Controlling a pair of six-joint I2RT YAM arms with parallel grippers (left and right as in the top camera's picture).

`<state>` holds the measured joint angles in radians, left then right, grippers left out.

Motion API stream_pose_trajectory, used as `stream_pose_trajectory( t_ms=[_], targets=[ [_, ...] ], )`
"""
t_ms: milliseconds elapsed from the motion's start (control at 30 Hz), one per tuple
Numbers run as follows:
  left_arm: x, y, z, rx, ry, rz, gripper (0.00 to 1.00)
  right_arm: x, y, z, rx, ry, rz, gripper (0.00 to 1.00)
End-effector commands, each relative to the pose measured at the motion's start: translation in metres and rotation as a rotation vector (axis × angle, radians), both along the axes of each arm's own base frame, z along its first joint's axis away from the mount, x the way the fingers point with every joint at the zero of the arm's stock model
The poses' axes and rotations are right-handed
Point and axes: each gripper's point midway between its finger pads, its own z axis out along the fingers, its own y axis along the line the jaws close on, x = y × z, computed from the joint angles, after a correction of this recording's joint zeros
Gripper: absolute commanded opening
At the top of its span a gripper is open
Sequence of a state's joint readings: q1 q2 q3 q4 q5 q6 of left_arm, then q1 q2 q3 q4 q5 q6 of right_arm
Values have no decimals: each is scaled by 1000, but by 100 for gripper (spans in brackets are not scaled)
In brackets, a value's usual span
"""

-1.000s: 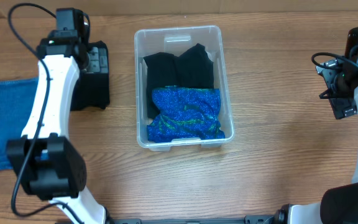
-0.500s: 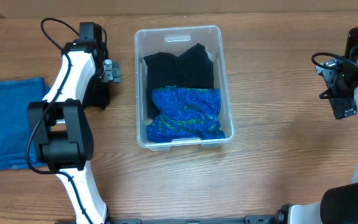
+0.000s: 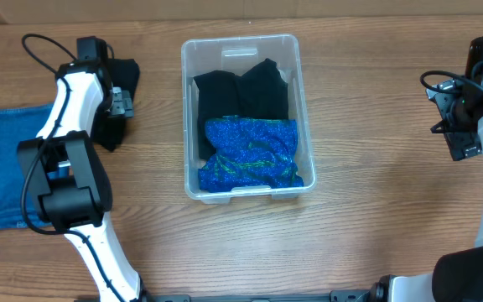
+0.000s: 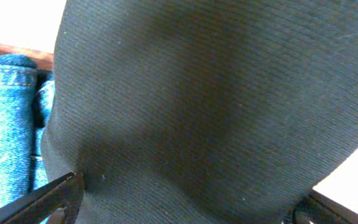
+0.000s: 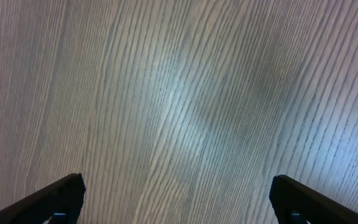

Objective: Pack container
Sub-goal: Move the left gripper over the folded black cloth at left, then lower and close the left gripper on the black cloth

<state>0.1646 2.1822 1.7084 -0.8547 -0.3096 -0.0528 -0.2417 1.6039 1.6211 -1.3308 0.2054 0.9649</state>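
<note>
The clear container [image 3: 184, 117] stands at the table's middle. It holds folded black clothes [image 3: 241, 96] at the far end and a shiny blue fabric [image 3: 250, 151] at the near end. A black garment [image 3: 107, 126] lies on the table to its left. My left gripper [image 3: 122, 102] is down on this garment. In the left wrist view the black garment [image 4: 216, 93] fills the frame and bulges between my wide-apart fingers [image 4: 188, 202]. My right gripper [image 3: 459, 134] is open and empty over bare wood at the far right, and it also shows in the right wrist view [image 5: 179, 199].
A folded blue denim cloth [image 3: 7, 159] lies at the far left edge, next to the black garment; it also shows in the left wrist view [image 4: 5, 124]. Bare wood lies between the container and my right arm.
My left wrist swung right toward the container, then back left over the black garment. The garment has shifted slightly left. The right arm has not moved.
</note>
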Motion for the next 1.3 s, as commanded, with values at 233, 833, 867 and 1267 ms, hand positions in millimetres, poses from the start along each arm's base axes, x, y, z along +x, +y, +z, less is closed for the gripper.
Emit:
stream_pose_trajectory(
  t_ms=[233,833,867,1267],
  targets=[
    [31,-56,-2,-75,-8,-380,100,0,-1,2,-3,-6,-7,100],
    [43,-32,14,172,-22,-318,100,0,-1,2,-3,-6,-7,100],
    [43,-30,14,184,-18,-313,100,0,-1,1,-3,-7,-7,100],
    [35,-35,-31,268,98,-310,100,0,-1,2,-3,-6,-7,100]
  ],
)
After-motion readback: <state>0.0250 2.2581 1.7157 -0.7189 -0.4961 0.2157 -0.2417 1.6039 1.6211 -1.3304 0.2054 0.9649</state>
